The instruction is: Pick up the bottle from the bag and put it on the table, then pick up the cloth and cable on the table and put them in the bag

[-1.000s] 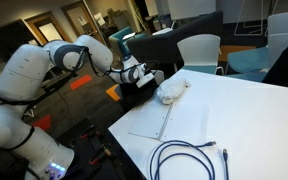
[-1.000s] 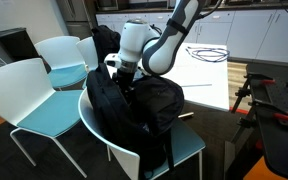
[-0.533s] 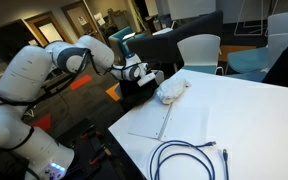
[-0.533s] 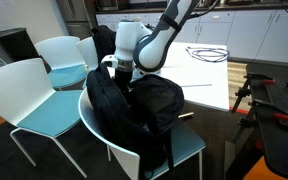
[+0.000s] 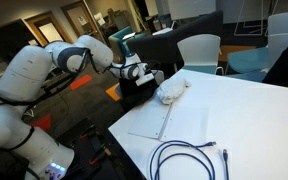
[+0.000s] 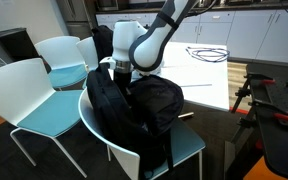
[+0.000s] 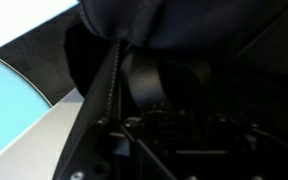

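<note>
The white worktop (image 5: 246,118) carries three things. A flat white paper sheet (image 5: 149,122) lies near one corner, with a thin rod (image 5: 165,120) along one of its edges. The white-grey cloth (image 5: 171,91) sits bundled just beyond the sheet, by the worktop's edge. The dark cable (image 5: 184,157) lies in loose loops on the sheet's opposite side, close to it.

Office space: white table (image 5: 246,108), teal chairs (image 6: 26,98), dark furniture (image 5: 184,28) behind.

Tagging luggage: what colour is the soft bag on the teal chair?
Black; the soft fabric bag shows best in an exterior view.
</note>
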`<state>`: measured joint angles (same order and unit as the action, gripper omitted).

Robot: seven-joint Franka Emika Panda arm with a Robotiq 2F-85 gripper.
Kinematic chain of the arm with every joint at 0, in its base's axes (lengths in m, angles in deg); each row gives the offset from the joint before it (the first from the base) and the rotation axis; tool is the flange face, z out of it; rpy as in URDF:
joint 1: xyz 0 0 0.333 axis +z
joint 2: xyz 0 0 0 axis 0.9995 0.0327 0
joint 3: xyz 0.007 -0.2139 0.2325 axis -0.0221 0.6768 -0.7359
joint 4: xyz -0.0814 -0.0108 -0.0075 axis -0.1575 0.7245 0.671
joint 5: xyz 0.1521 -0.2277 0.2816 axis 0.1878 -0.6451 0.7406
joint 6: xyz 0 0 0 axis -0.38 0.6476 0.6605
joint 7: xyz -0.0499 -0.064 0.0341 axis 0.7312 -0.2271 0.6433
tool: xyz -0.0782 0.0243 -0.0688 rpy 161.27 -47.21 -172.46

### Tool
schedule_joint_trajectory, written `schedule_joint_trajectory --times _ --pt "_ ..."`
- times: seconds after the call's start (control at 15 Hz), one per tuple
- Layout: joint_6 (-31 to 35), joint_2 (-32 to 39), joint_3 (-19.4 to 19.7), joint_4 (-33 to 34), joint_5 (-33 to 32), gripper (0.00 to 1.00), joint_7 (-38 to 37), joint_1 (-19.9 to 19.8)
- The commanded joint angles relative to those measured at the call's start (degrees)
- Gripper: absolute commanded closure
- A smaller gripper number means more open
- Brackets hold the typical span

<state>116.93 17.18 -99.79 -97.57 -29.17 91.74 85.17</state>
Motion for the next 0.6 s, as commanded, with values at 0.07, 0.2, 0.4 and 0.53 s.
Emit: schedule_joint_trajectory --times 0.07,0.2,0.4,0.53 --pt "-3.2 -1.6 0.6 -0.1 2.3 0.96 -0.2 0.6" --pt "-5.1 -2.6 -0.2 -0.7 4.1 0.94 -0.7 -0.1" --pt "-7.5 -4.7 -1.0 -2.2 6.9 0.94 -0.8 -1.3" --pt "-9.1 -6.4 -0.6 -3.3 8.3 0.94 -1.5 -1.3"
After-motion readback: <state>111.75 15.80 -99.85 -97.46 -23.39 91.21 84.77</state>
